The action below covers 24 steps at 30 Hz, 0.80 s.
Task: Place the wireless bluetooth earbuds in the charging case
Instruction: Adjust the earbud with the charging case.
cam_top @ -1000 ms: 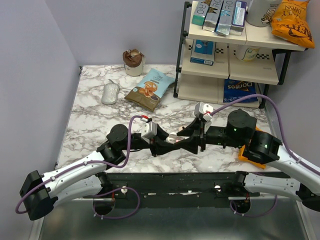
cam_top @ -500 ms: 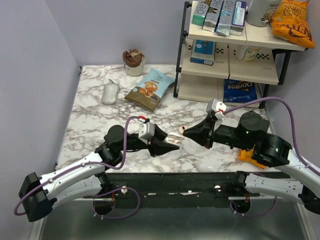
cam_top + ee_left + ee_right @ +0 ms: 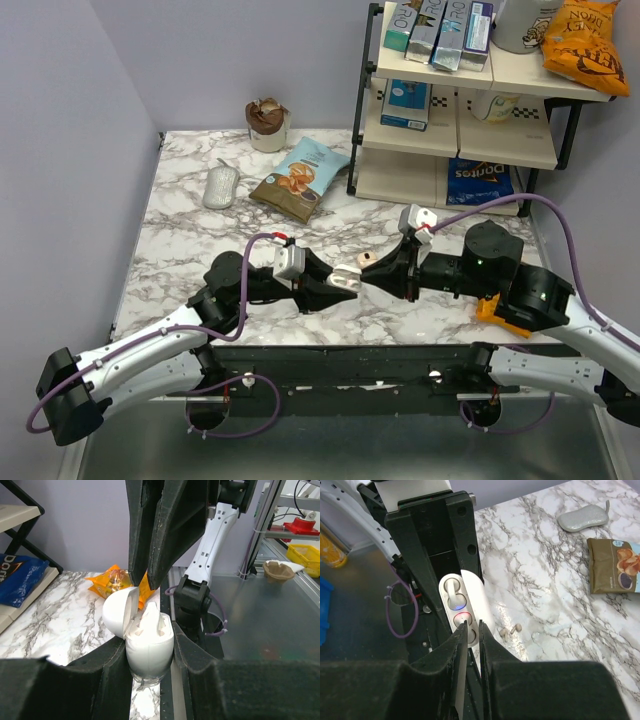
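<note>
Top external view: finds the left gripper (image 3: 343,284) clenched on the charging case (image 3: 349,275), held clear of the marble table (image 3: 180,250) near its front middle, between the two arms. Meets the right gripper (image 3: 366,266) tip to tip there, just beside the case. From the left wrist: grasps the case's lower half between both fingers, lid swung open and tilted left, with a white lump standing up out of the opening; cannot tell whether earbud or inner moulding. Puts the right fingers (image 3: 175,530) straight above that opening, pressed nearly together with only a thin slit; cannot tell whether anything is pinched there. From the right wrist: looks past those fingers onto the case's open face, two wells in a row, the nearer glowing reddish. Spots two tiny pale pieces, seemingly the wireless bluetooth earbuds (image 3: 516,628), lying on the marble just past the case's edge. Farther back, a grey oval pouch (image 3: 220,187) and a snack bag (image 3: 300,178), well apart from both grippers.
</note>
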{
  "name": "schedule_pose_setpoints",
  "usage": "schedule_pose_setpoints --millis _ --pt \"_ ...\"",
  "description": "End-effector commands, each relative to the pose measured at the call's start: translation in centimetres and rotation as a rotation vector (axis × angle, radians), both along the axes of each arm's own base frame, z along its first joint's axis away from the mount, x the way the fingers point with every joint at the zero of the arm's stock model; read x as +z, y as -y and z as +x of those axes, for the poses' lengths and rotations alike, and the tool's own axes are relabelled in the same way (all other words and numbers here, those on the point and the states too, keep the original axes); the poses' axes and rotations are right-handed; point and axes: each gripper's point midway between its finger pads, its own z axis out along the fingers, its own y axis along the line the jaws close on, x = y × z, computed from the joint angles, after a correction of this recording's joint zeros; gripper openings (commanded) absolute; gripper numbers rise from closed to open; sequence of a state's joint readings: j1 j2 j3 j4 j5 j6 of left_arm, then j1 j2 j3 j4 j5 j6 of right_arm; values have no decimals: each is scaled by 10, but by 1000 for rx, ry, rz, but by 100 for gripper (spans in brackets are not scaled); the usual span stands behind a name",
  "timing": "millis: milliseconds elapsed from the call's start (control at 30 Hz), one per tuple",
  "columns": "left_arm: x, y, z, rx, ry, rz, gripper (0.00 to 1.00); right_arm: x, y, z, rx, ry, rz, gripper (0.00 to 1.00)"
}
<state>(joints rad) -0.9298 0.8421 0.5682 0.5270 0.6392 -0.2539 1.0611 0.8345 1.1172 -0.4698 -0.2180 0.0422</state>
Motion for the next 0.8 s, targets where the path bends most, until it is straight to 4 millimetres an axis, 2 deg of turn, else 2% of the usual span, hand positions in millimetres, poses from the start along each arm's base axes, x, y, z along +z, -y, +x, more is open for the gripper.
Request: schedule_pose_setpoints --millis 0,267,367,400,500,667,767 --pt "13 -1 -3 -10 32 -52 0 -15 -5 -6 43 -26 -37 21" --pt "14 -1 -2 -4 38 -53 0 -19 -6 -7 50 -35 -41 21" --pt "10 0 0 7 29 -36 0 -1 0 -10 42 -10 26 27" --pt "7 0 1 9 23 -25 0 2 1 -10 41 -5 37 32" --pt "4 0 1 12 18 -20 0 12 5 -13 43 10 68 38" --pt "5 0 2 13 18 -21 0 17 4 -32 149 8 83 35" --pt "8 0 1 13 23 -27 0 8 -2 -37 193 -18 44 29"
